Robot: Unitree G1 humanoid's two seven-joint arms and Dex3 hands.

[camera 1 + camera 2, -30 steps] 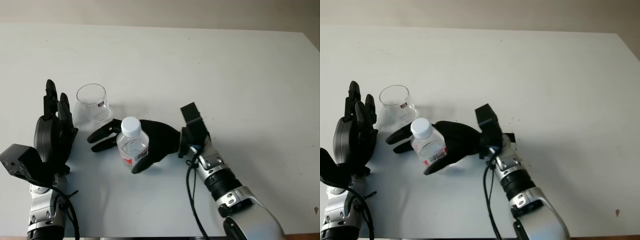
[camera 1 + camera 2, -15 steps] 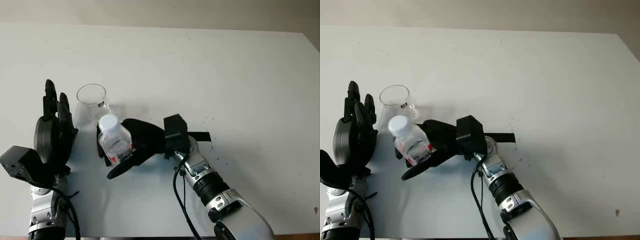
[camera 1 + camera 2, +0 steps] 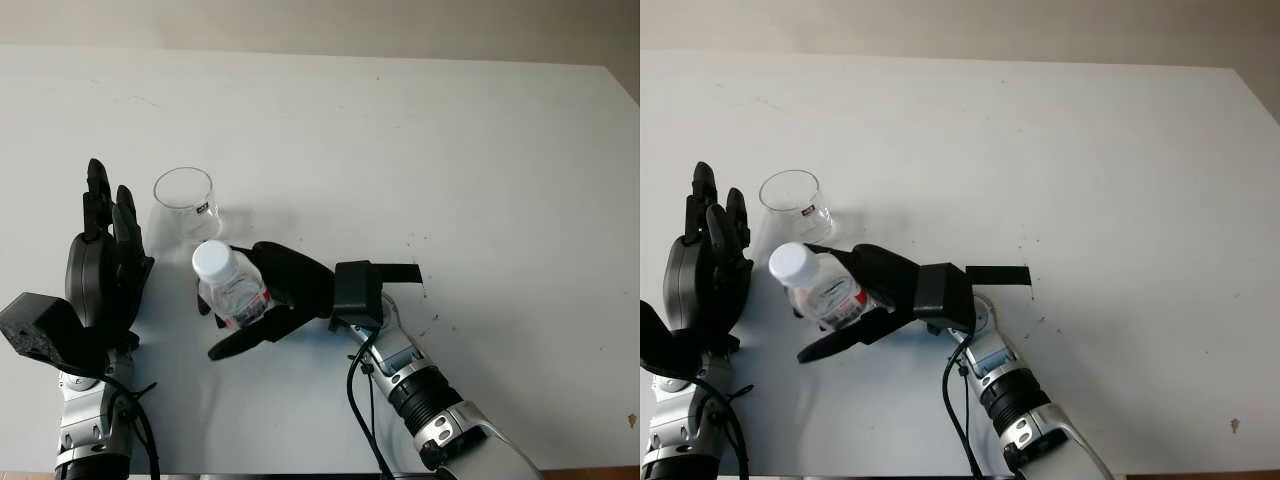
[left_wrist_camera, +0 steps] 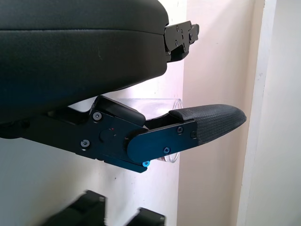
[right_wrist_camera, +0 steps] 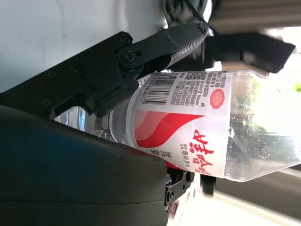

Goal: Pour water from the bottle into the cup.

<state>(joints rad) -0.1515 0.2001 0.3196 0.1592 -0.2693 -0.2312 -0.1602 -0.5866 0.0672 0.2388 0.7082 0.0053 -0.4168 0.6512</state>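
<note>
A small clear bottle (image 3: 230, 287) with a white cap and a red-and-white label (image 5: 183, 136) is held, leaning toward the left. My right hand (image 3: 262, 296) is shut on the bottle, fingers wrapped round its body. Just beyond the bottle, a clear glass cup (image 3: 187, 207) stands upright on the white table (image 3: 420, 140). The cup (image 4: 155, 106) also appears behind the fingers in the left wrist view. My left hand (image 3: 105, 255) is open and stands on edge at the table's left, beside the cup.
A black strip (image 3: 398, 272) lies on the table just right of my right wrist. The table's right edge (image 3: 620, 85) runs along the far right. Wide bare tabletop stretches to the back and right.
My right hand carried the bottle left toward the cup and tilted it leftward. The cup and the left hand have stayed put.
</note>
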